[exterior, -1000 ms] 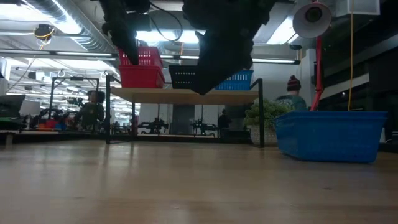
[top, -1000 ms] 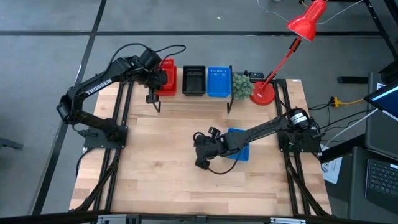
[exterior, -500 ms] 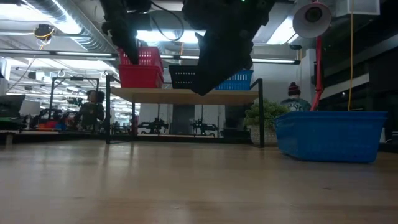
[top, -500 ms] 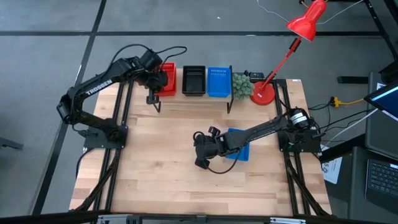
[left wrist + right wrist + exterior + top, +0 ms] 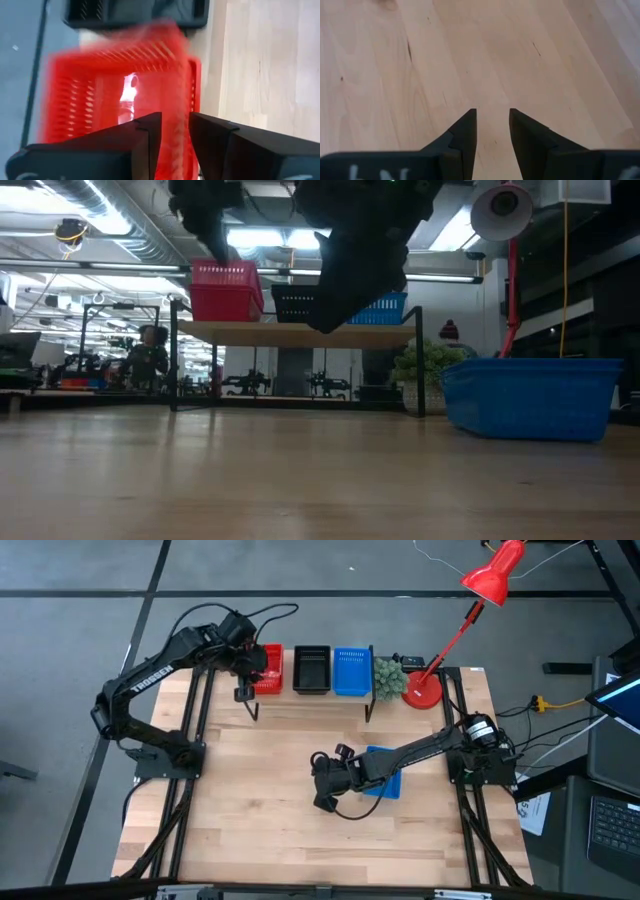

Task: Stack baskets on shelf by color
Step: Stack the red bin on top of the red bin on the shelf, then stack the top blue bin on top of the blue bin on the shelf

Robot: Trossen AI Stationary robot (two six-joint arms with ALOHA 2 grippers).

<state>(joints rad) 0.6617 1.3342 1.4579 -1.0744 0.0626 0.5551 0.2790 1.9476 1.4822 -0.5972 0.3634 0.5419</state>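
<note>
On the shelf (image 5: 300,332) stand, side by side, a red basket stack (image 5: 270,670) (image 5: 225,290), a black basket (image 5: 312,670) and a blue basket (image 5: 351,672). The red one reaches higher than the other two. My left gripper (image 5: 175,131) (image 5: 205,215) hangs open just above the red stack's near rim (image 5: 184,95), clear of it. Another blue basket (image 5: 385,775) (image 5: 530,395) rests on the tabletop under my right arm. Left of that basket, my right gripper (image 5: 322,796) (image 5: 492,125) hovers open over bare wood.
A red desk lamp (image 5: 425,690) and a small green plant (image 5: 390,678) stand at the shelf's right end. The wooden tabletop (image 5: 260,800) stretches out in front of the shelf. People and benches show in the room beyond the table.
My left gripper has opened, let go of the red basket and risen above it. The top red basket, which stood higher and slightly tilted, has sunk and now sits level on the stack.
</note>
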